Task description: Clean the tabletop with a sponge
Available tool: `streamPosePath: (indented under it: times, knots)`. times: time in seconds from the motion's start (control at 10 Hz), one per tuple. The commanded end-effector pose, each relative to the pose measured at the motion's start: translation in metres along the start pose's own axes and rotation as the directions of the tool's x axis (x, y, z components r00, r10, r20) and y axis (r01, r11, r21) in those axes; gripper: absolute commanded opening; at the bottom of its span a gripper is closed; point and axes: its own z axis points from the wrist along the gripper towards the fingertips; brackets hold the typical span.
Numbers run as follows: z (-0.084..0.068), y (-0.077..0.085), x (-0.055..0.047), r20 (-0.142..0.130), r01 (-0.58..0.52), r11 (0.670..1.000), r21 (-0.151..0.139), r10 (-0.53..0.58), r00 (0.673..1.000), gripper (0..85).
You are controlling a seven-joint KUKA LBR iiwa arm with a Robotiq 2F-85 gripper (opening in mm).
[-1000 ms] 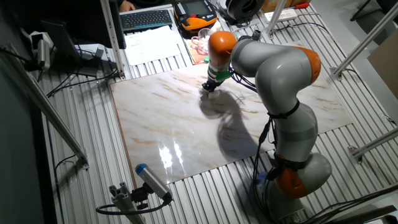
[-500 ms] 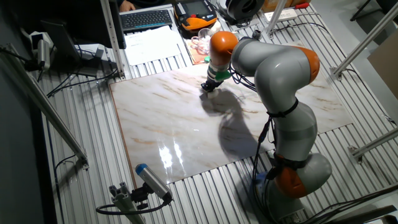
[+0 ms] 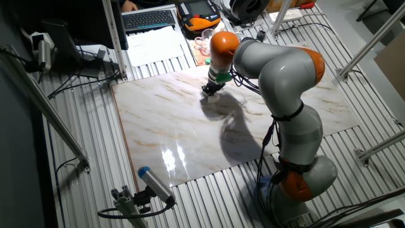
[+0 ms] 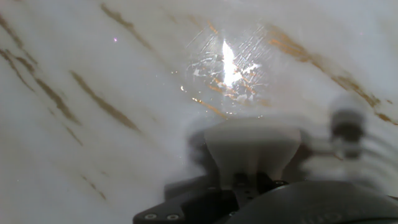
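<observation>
The tabletop (image 3: pixel 177 126) is a glossy white-beige marble slab with brown veins, lying on a ribbed grey metal surface. My gripper (image 3: pixel 211 90) points down at the slab's far middle, close to the back edge. In the hand view the tabletop (image 4: pixel 81 68) fills the frame, with a bright glare patch on it. A cream-white block, the sponge (image 4: pixel 252 146), sits at the gripper's tip (image 4: pixel 252 155) against the marble, blurred. The fingers are not clearly visible, but the gripper is holding the sponge.
Behind the slab lie papers (image 3: pixel 155 43), a keyboard (image 3: pixel 149 19) and an orange-black device (image 3: pixel 199 16). A blue-tipped camera is mounted on a post in front of the slab. Metal frame bars (image 3: pixel 44 107) run at left. The arm's base (image 3: pixel 304 177) stands at the front right.
The gripper slid slightly left along the slab's far part, staying down near the marble.
</observation>
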Motion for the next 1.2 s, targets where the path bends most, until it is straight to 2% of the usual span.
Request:
streamPosePath:
  times: [0.0, 0.4, 0.7, 1.1]
  knots:
    - [0.0, 0.001, 0.0, 0.005, 0.0, 1.0, -0.003, 0.0, 1.0, 0.0]
    - [0.002, 0.012, 0.008, 0.013, -0.014, 1.0, -0.008, 0.014, 1.0, 0.0]
    - [0.003, 0.026, 0.017, 0.014, -0.037, 0.999, -0.008, 0.037, 0.999, 0.0]
    - [0.01, 0.041, 0.026, 0.031, -0.056, 0.998, -0.016, 0.056, 0.998, 0.0]
